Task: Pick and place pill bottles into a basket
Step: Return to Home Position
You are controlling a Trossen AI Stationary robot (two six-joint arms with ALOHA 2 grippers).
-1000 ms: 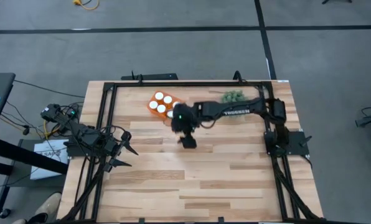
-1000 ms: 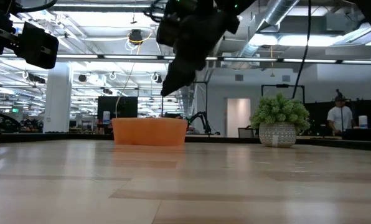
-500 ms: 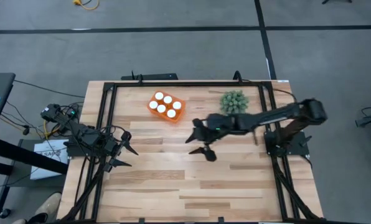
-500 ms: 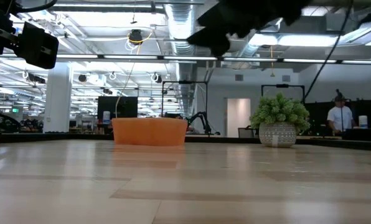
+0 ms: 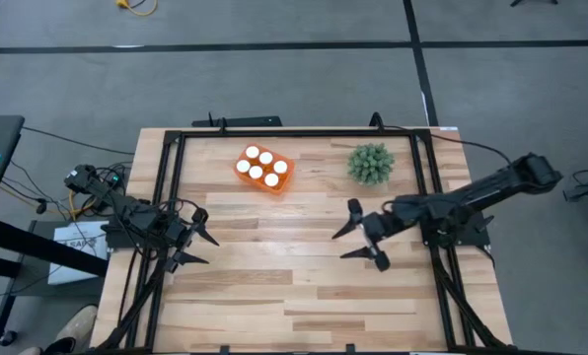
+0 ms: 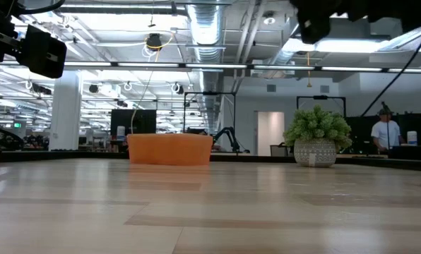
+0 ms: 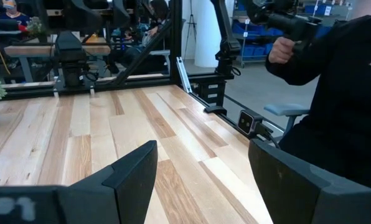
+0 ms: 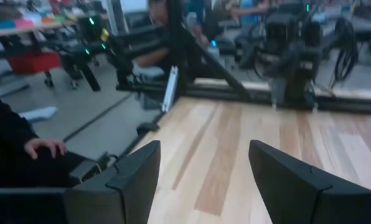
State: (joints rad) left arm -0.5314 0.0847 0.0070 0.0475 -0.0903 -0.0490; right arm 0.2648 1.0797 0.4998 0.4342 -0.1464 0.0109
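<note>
All six bottles (image 5: 256, 172) stand caps-up in the basket (image 6: 169, 149) toward the table's twelve o'clock edge, its long side running roughly ten to four seen from overhead. The right claw (image 5: 341, 245) hangs spread wide and empty, with the basket well apart at its ten o'clock, so I'd say a retreat toward three o'clock clears it. The left claw (image 5: 209, 250), also open and empty, waits at nine o'clock.

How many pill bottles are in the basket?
All six in: six white caps of the pill bottles sit inside the basket, seen from above.
</note>
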